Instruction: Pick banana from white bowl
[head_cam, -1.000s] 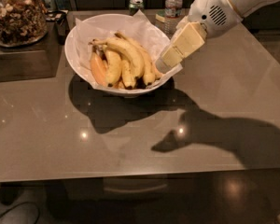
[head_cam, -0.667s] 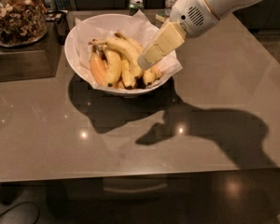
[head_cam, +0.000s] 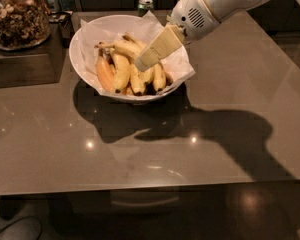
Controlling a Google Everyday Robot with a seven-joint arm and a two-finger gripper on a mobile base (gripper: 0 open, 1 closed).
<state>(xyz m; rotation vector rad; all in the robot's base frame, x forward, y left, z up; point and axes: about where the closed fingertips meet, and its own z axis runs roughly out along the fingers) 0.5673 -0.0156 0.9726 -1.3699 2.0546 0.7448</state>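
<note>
The gripper (head_cam: 146, 60) was held slanted down over the middle of the white bowl (head_cam: 79, 44), with its tip close to the fruit pile or touching it. Whether it was spread or pressed together could not be told. This slant was probably chosen so that the tip could be brought in over the high rim. The banana (head_cam: 121, 48) (the long arched one, stem to the left) was lying in the bowl on the shorter bananas (head_cam: 135, 79), not yet lifted, and its middle was hidden behind the gripper. Compared with one second before, the gripper had been moved from the right rim leftward to the pile, and the fruit was not disturbed.
</note>
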